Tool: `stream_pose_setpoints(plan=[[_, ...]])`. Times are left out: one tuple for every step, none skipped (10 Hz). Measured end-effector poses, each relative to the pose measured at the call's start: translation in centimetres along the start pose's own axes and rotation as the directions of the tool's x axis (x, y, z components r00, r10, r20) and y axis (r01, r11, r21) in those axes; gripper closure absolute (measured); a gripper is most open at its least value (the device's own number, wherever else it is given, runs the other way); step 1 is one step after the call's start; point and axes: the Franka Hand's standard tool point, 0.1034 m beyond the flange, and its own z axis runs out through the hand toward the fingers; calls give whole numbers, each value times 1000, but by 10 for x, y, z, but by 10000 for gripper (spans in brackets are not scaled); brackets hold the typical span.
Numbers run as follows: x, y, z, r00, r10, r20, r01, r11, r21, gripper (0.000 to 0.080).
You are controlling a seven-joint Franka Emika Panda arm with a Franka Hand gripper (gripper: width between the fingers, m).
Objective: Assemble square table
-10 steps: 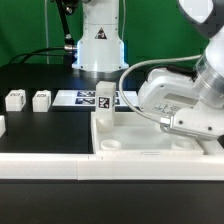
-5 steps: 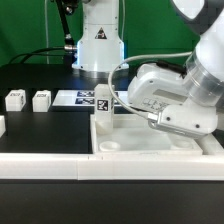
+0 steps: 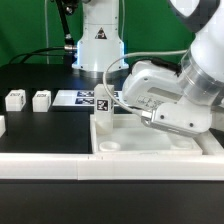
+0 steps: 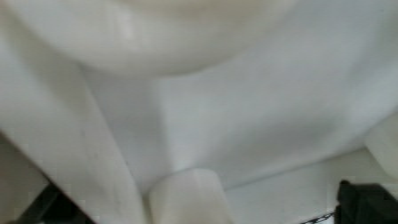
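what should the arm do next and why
Probably lift the arm clear of the top and go for a loose leg: one leg already stands upright at the top's corner, while two sit apart on the exterior view's left.

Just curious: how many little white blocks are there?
4. Two blocks lie side by side on the black table, one is cut off at the exterior view's left edge, one stands in the tray's corner. The arm may hide others.

A leg block [image 3: 102,110] stands upright at the square top's [image 3: 150,150] corner. Two leg blocks [image 3: 41,99] lie on the counter [image 3: 50,135] beside the marker board [image 3: 72,97].
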Motion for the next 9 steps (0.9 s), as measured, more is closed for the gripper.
stream_pose_setpoints(plan=[[0, 0, 0, 1000, 0, 0, 0, 1000, 0, 151], [0, 0, 0, 1000, 0, 0, 0, 1000, 0, 150], [0, 0, 0, 1000, 1, -1, -1, 1000, 0, 150], [0, -1, -3, 1000, 5, 2, -5, 1000, 1, 150], [7, -8, -27, 999, 23, 26, -23, 1000, 6, 150], [21, -25, -49, 998, 39, 56, -40, 999, 15, 150], [35, -45, -57, 996, 59, 63, -61, 998, 27, 150], [46, -68, -57, 996, 68, 62, -70, 997, 36, 150], [59, -93, -56, 990, 127, 66, -130, 991, 35, 150]])
